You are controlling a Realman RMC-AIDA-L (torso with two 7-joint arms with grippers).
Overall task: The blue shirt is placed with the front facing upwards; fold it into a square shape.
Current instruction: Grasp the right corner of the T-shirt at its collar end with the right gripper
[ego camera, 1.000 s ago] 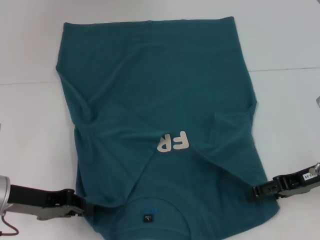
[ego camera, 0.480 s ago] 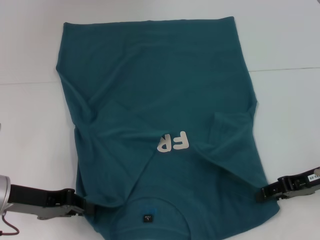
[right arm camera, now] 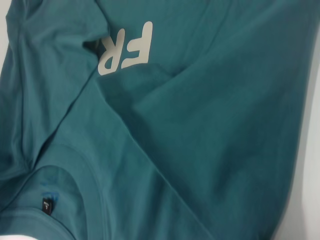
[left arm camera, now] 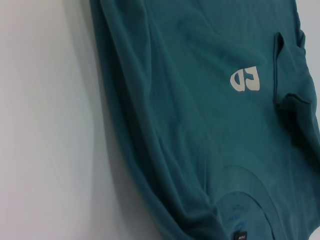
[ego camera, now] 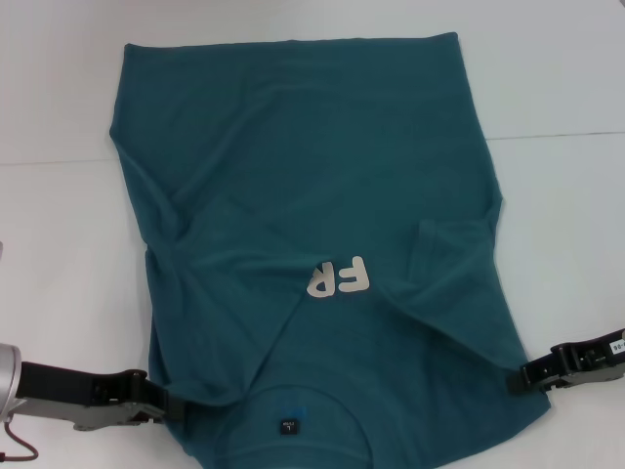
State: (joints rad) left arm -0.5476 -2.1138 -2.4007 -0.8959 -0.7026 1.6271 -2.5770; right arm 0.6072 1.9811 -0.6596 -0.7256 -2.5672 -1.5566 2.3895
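Note:
The blue shirt (ego camera: 312, 176) lies flat on the white table, collar toward me, with both sleeves folded in over the chest. White letters "FR" (ego camera: 338, 278) show between the folds, and a small dark neck label (ego camera: 289, 426) sits inside the collar. My left gripper (ego camera: 168, 403) rests at the shirt's left shoulder edge, touching the cloth. My right gripper (ego camera: 516, 379) sits at the right shoulder edge, just at the fabric's border. The left wrist view shows the shirt (left arm camera: 200, 125) and its letters (left arm camera: 245, 80). The right wrist view shows the shirt (right arm camera: 200, 125), its letters (right arm camera: 125, 48) and the label (right arm camera: 46, 205).
The white table (ego camera: 557, 78) surrounds the shirt on the left, right and far sides, with a faint seam line (ego camera: 557, 135) across it. A thin red cable (ego camera: 15, 451) hangs by my left arm at the near left corner.
My right gripper has slid outward to the right, from on the shoulder cloth to its edge. The shirt stayed put. The left arm has not moved.

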